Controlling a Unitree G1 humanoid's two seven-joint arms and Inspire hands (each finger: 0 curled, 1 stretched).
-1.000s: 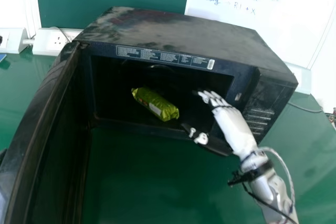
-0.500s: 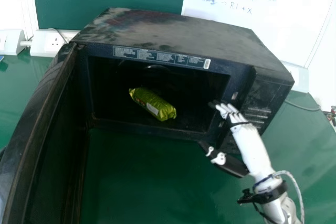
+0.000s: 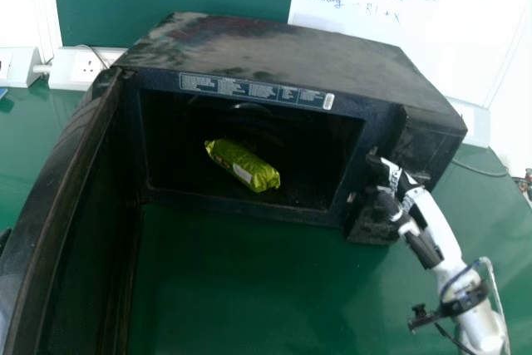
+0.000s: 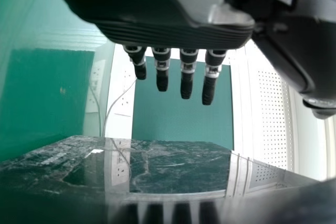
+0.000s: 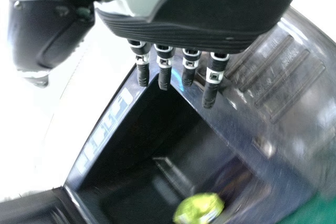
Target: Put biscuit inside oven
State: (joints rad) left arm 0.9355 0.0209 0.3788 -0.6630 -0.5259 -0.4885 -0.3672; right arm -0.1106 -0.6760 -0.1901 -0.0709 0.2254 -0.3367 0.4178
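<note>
And the R hand is open, empty, w/ the biscuit pack off to its left inside the oven, prob. light, slippery, crumbly, best held gently round the middle!

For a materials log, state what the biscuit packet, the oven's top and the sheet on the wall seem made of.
Biscuit packet: likely thin plastic or foil film, glossy green, judging by its crinkles and highlights.
Oven's top: probably painted metal, dark and smeared with dull patches.
White sheet: perhaps whiteboard laminate; smooth, handwritten on.
</note>
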